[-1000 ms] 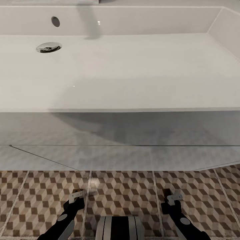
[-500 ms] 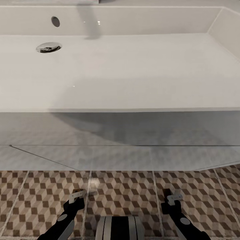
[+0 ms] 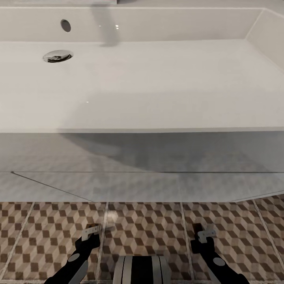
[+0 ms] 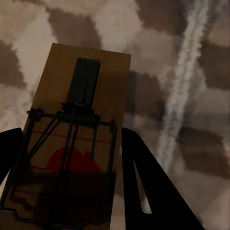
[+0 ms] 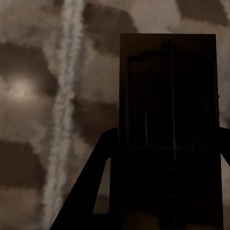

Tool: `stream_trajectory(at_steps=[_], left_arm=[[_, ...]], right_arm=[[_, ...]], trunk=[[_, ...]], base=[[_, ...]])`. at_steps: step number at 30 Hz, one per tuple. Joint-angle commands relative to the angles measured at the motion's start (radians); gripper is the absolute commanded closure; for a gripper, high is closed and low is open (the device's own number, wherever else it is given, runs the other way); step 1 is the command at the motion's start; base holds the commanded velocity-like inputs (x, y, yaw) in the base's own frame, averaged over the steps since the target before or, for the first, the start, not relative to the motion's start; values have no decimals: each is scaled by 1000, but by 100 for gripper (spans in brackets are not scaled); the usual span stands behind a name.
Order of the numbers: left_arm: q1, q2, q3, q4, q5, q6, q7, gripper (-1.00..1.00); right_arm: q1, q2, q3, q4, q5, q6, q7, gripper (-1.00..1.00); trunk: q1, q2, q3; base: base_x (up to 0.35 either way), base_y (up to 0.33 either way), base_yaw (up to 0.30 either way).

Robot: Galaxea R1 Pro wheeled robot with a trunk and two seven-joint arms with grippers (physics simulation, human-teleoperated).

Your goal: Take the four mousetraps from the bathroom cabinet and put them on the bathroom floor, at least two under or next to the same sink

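A tan mousetrap (image 4: 88, 72) with black wire and a red spot lies between the two dark fingers of my left gripper (image 4: 69, 141), which is shut on it just above the cube-patterned bathroom floor (image 3: 150, 225). Another mousetrap (image 5: 167, 67), in shadow, is held the same way by my right gripper (image 5: 167, 139). In the head view the left gripper (image 3: 91, 230) and right gripper (image 3: 202, 233) hang low over the tiles, in front of the white sink (image 3: 157, 86). The cabinet is out of view.
The sink's wide white basin has a chrome drain (image 3: 57, 55) and an overflow hole (image 3: 66, 25). Below its front edge runs a pale grey panel (image 3: 142, 185) down to the floor. My own base (image 3: 142, 270) shows between the arms.
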Motion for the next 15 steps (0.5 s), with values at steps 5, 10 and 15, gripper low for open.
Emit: stream_trajectory(at_steps=[5, 10, 15], left_arm=[[-1, 1, -9, 0, 6, -4, 10, 100], [-1, 1, -9, 0, 7, -3, 8, 100], [-1, 4, -9, -8, 8, -2, 2, 100]], right_arm=[[0, -1, 6, 1, -8, -4, 1, 100], [0, -1, 6, 0, -7, -4, 1, 100], [0, -4, 5, -43, -7, -3, 7, 100]], trunk=[[0, 0, -1], [0, 0, -1], [0, 0, -1]], base=[[0, 0, 0], [0, 0, 0], [0, 0, 0]])
